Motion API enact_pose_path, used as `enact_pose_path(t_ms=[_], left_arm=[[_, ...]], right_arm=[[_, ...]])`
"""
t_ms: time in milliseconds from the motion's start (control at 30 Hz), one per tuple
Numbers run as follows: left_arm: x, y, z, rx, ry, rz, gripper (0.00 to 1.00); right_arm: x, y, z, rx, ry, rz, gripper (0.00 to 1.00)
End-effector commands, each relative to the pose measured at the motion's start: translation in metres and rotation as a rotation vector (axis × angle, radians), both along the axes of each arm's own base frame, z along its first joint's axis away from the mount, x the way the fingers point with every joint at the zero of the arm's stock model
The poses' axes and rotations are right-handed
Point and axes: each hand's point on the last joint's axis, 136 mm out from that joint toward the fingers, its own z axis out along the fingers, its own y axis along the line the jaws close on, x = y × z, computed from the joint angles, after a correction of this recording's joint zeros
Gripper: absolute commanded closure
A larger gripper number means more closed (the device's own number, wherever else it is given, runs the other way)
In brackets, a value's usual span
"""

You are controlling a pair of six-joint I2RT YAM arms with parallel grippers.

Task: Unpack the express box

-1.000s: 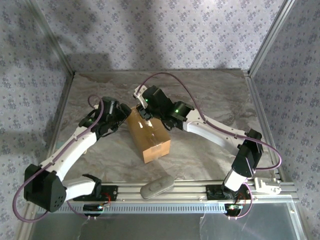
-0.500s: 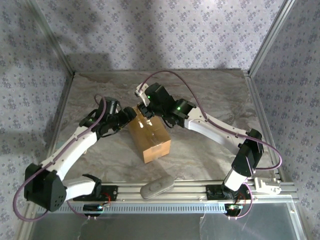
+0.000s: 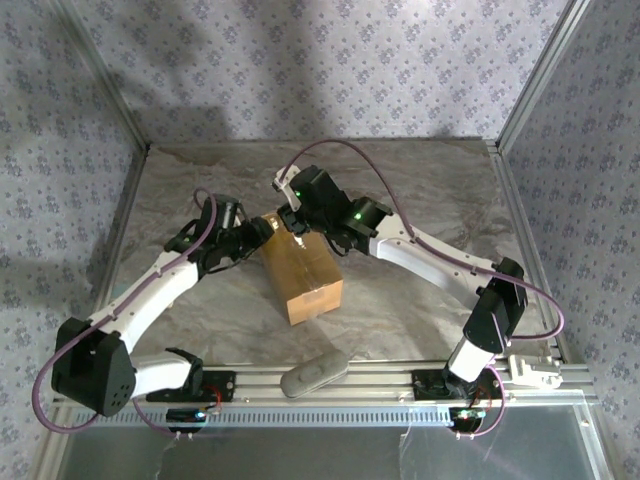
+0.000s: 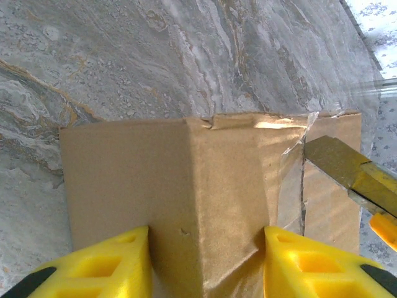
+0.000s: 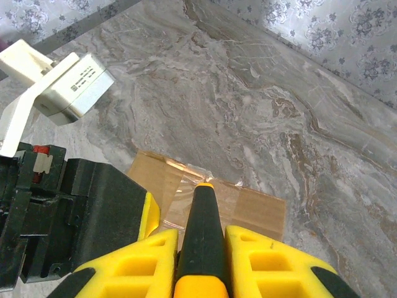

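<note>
Two jaws — left: closing on express box (image 4: 186, 205); right: tight on cutter (image 5: 201, 230)

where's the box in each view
Top external: box at the centre of the table.
Left wrist: box in the lower middle, its corner between the yellow fingers.
Right wrist: box low centre, just past the tool tip.
Shared landmark: the clear tape on the box, met by the tool.

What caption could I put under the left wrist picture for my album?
Left jaws close around a corner of the express box on the marbled table while a cutter reaches its clear tape.
</note>
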Motion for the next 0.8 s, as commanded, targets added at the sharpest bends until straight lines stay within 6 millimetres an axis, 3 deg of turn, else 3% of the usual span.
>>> enact_pose_path(t_ms=[0,367,767], left_arm=[[-0.009,0.006,-0.014,-0.006,0.055,0.053,0.59],[-0.013,0.018,-0.018,-0.050,0.073,0.179,0.66],[-0.007,0.020,-0.008,-0.032,0.066,0.223,0.68]], right_arm=[[-0.017,-0.005,-0.013,-0.047,0.093,-0.015,1.00],[-0.027,0.000,-0.009,-0.052,0.135,-0.058,1.00],[-0.018,0.000,0.012,-0.015,0.094,-0.092,1.00]])
